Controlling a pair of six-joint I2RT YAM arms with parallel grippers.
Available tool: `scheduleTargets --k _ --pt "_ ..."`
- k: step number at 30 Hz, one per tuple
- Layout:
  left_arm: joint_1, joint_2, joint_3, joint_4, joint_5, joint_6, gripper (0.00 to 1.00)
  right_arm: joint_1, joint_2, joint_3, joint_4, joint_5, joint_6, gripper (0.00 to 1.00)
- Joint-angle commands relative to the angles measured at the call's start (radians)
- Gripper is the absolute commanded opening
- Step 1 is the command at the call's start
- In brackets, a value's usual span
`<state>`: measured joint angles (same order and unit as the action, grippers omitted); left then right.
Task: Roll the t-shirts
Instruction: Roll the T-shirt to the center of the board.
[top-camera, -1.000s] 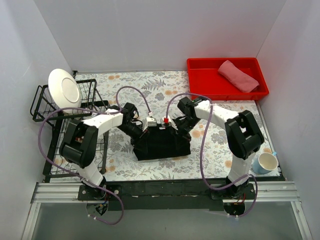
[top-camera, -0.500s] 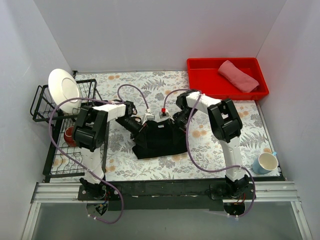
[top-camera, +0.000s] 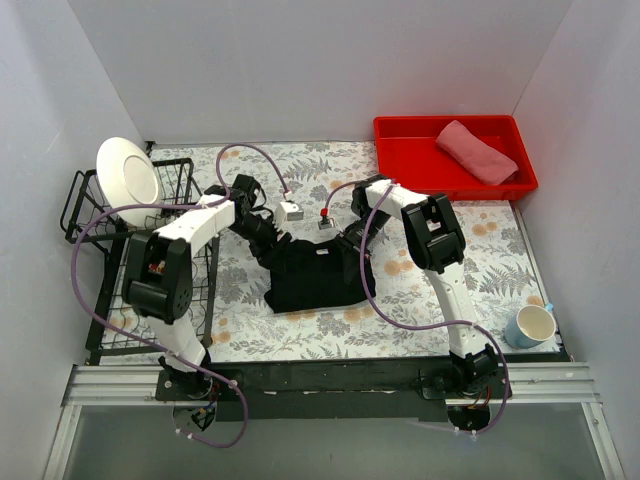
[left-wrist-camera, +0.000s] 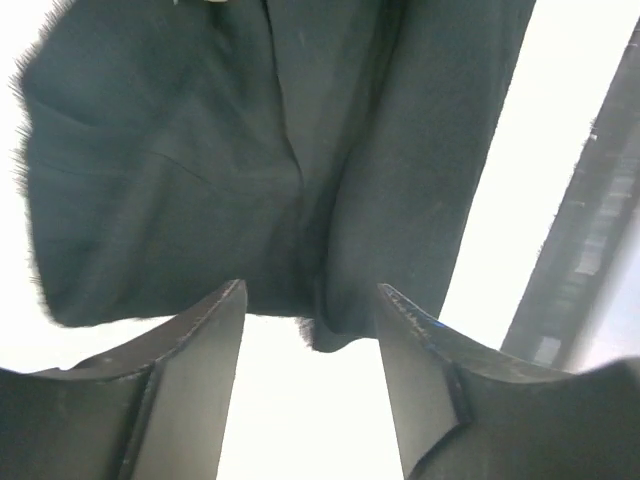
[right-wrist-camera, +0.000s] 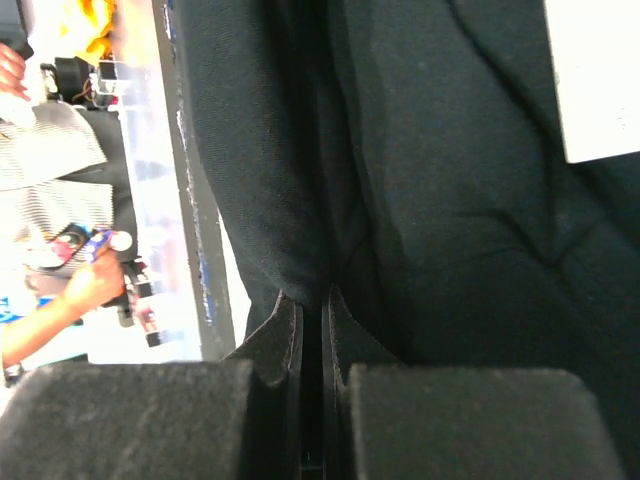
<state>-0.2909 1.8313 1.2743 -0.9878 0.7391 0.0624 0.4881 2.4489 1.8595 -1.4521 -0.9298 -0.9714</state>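
The black t-shirt lies bunched in a thick fold at the middle of the floral table. My left gripper hangs at its far left corner, jaws open; in the left wrist view the black cloth ends just past the fingertips, with only a small tip of hem between them. My right gripper is at the far right corner, shut on a fold of the black t-shirt; a white label shows there. The salmon-pink t-shirt lies rolled in the red tray.
A black wire dish rack with a white plate stands at the left. A pale mug sits at the front right corner. White walls close in the sides and back. Purple cables loop over both arms.
My left gripper has opened and let go of the black t-shirt's edge, moving toward the back wall. The right gripper stays shut on the cloth, and the shirt has shifted slightly.
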Motion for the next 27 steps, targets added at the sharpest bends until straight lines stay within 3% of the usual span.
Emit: scheduleTargets --k 1,6,9,18,22,23,27 --pt "-0.114 -0.228 -0.042 0.127 -0.150 0.019 0.54 -0.006 0.079 0.070 0.186 0.186 0.023 0.01" --pt "-0.313 -0.372 -0.267 0.274 -0.216 0.060 0.56 0.009 0.166 0.199 0.148 0.209 0.033 0.01" --pt "-0.381 -0.440 -0.354 0.372 -0.251 0.079 0.58 0.009 0.173 0.176 0.162 0.212 0.034 0.01" --pt "-0.418 -0.414 -0.564 0.622 -0.421 0.109 0.60 0.009 0.165 0.132 0.145 0.201 -0.003 0.01" --pt "-0.418 -0.357 -0.615 0.683 -0.471 0.097 0.42 0.004 0.141 0.130 0.151 0.194 -0.013 0.03" --pt "-0.418 -0.345 -0.609 0.683 -0.475 0.091 0.30 0.001 0.125 0.127 0.150 0.186 -0.015 0.08" --pt "-0.410 -0.328 -0.589 0.626 -0.420 0.077 0.06 -0.025 0.020 0.121 0.150 0.131 0.000 0.25"
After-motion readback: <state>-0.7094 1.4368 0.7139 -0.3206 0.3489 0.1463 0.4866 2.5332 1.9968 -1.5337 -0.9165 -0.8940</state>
